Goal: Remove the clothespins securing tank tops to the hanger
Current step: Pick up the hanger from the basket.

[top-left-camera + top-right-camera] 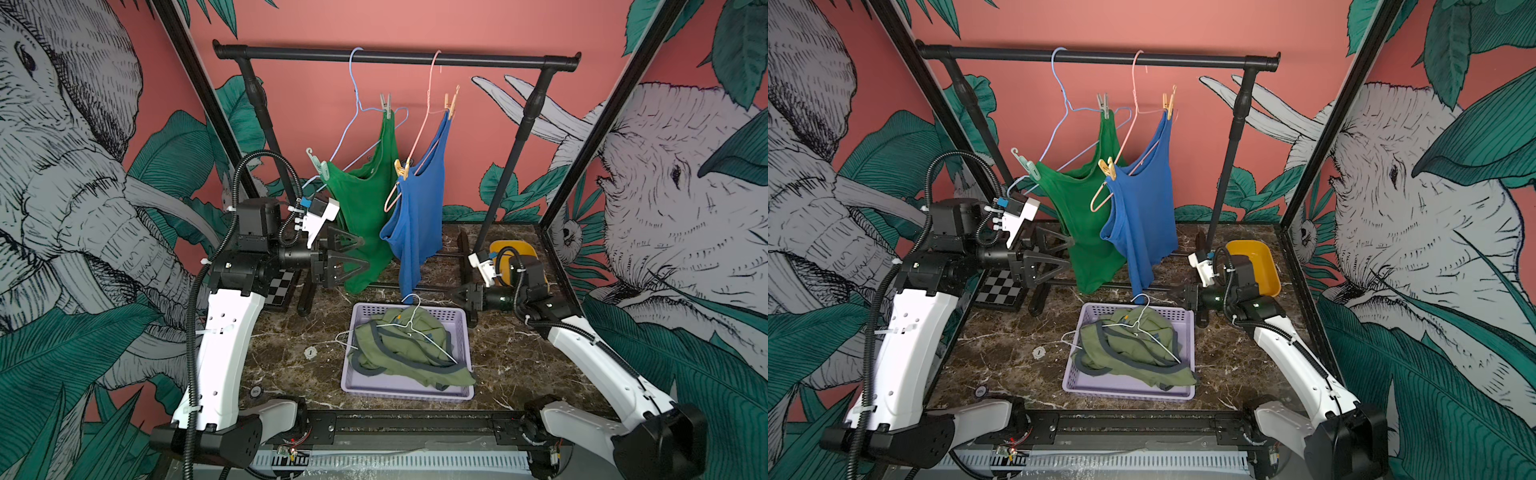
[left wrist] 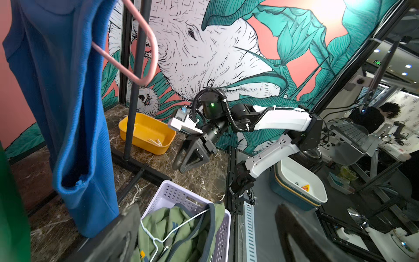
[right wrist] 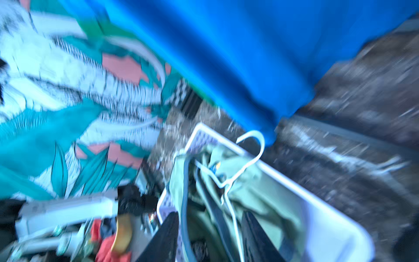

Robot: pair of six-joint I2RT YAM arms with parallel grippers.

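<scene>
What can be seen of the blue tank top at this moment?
The blue tank top is a sleeveless, ribbed-looking knit hanging limp from a steeply tilted pink hanger on the black rail. One yellow-orange clothespin clips its upper strap to the hanger, and another clips the lower strap. It hangs beside the green tank top, overlapping it, and its lowest corner dangles over the lilac basket at the far rim.
</scene>
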